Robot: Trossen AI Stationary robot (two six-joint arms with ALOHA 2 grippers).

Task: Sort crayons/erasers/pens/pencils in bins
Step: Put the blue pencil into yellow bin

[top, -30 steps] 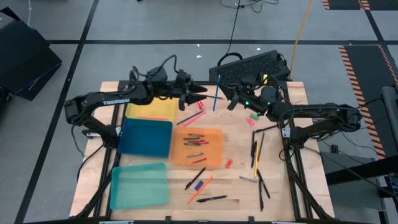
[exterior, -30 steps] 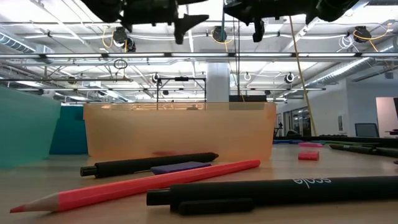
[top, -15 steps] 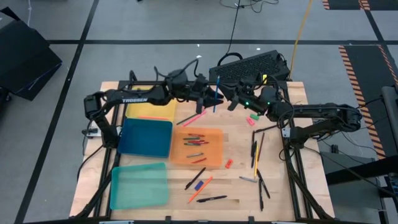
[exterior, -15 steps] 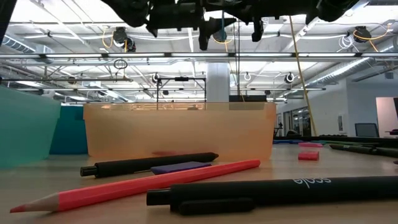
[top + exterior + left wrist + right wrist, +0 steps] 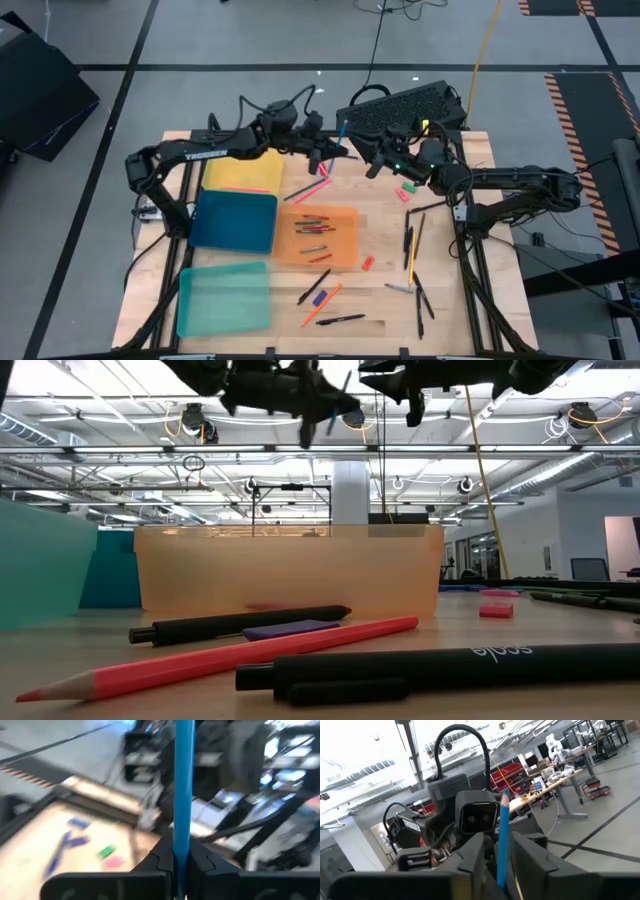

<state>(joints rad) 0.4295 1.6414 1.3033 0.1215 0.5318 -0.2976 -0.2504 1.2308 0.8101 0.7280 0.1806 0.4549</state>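
Your left gripper [image 5: 176, 862] pinches the blue pencil [image 5: 183, 785] low; swing fast and it could twist loose

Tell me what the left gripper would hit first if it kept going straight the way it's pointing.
Probably the right gripper: the left gripper, shut on a thin blue pencil, points straight toward it in the high view. Depth is unclear.
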